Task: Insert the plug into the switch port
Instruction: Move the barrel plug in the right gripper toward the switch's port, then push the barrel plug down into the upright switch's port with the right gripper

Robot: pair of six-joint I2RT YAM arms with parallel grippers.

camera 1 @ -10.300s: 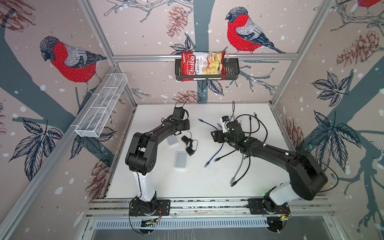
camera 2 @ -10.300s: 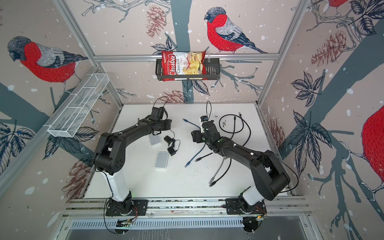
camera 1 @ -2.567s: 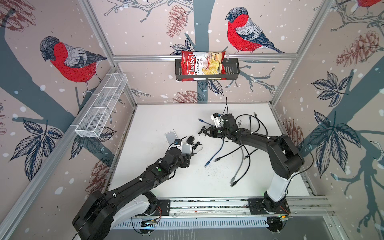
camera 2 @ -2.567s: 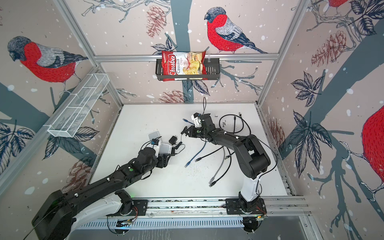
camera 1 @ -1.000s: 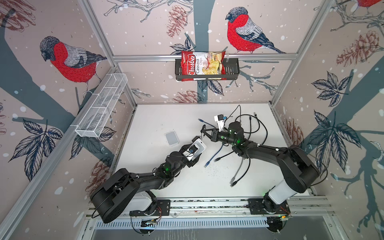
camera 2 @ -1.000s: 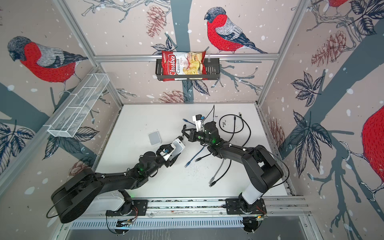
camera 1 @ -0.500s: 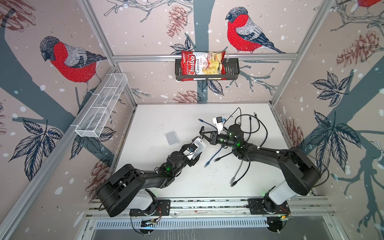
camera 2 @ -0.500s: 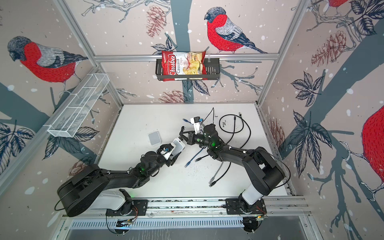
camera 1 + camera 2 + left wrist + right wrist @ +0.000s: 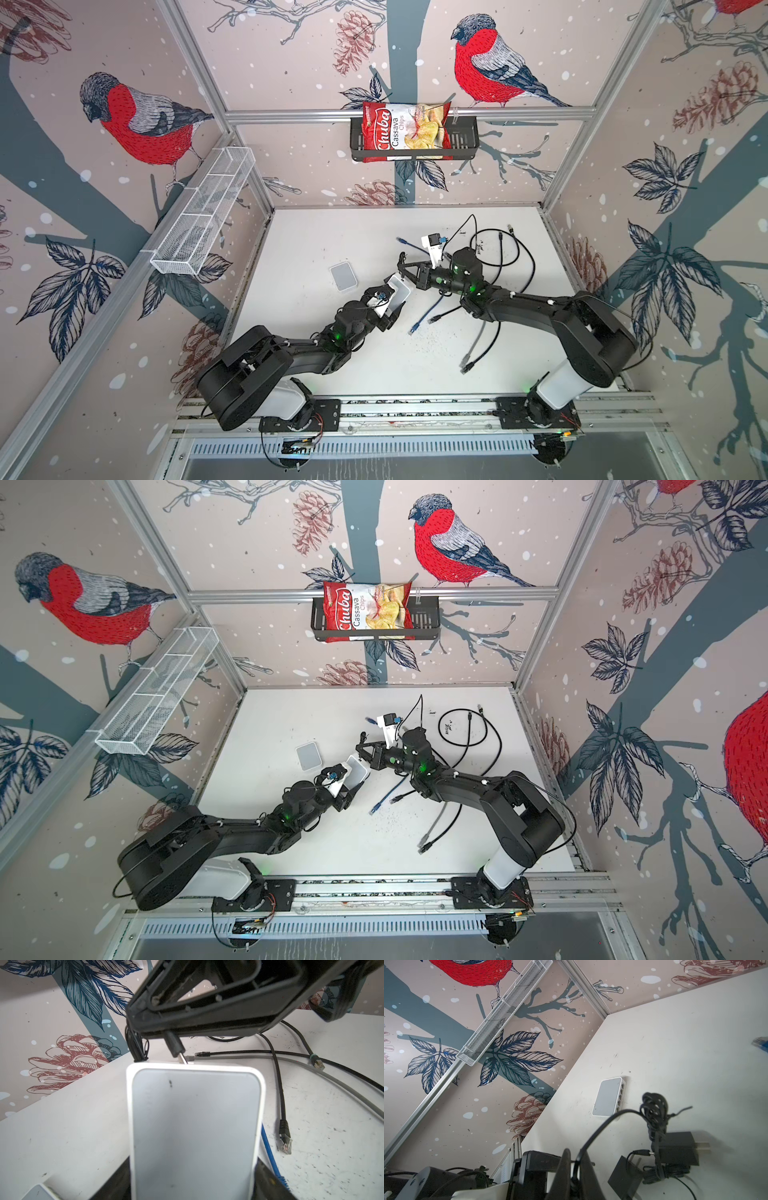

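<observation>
My left gripper [image 9: 394, 300] grasping the white switch [image 9: 397, 292] raised off the table [image 9: 316, 245], my right gripper [image 9: 405, 271] clenched on the black plug [image 9: 175, 1045], its metal tip at the switch's top edge, seemingly just touching, second switch [image 9: 343, 276] lying nearby
</observation>
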